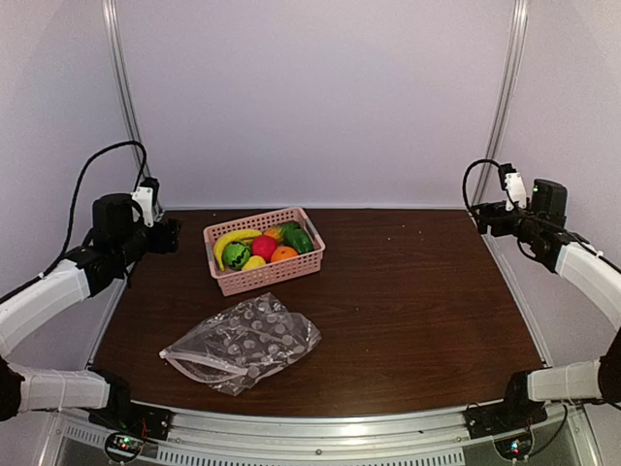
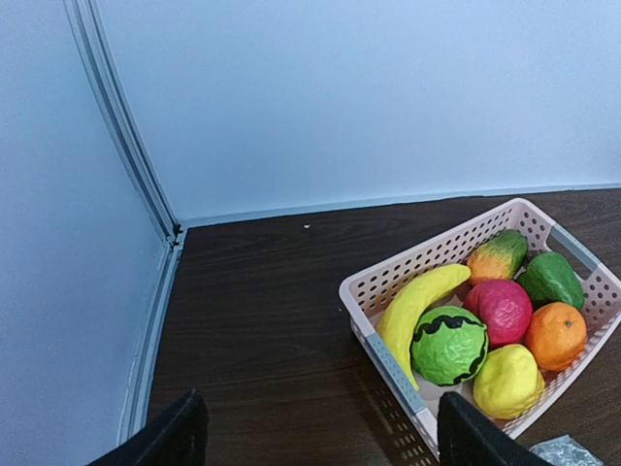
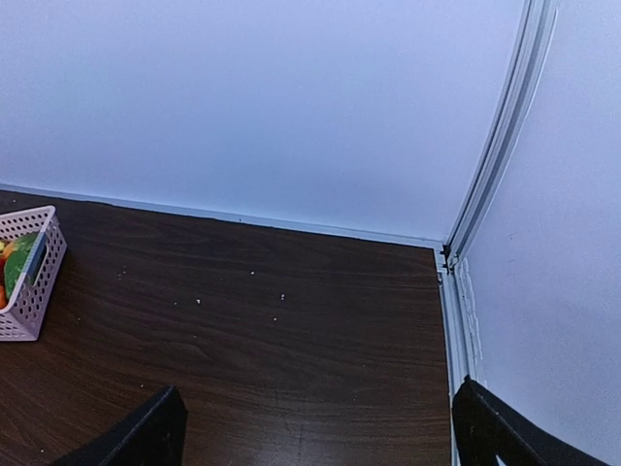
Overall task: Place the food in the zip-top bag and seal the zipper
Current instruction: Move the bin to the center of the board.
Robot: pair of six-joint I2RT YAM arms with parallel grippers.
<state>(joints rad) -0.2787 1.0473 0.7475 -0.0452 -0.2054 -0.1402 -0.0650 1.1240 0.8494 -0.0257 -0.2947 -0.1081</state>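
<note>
Food (image 1: 264, 247) in basket (image 1: 260, 281), counter far-left; zip-top bag (image 1: 247, 340) flat by near edge, reachable; left gripper (image 1: 165, 236), right gripper (image 1: 487, 221) released, empty, parked at side edges.

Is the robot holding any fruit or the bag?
Nothing is held. The left gripper and right gripper are open and empty; the fruit sits in the basket, the bag lies on the table.
</note>
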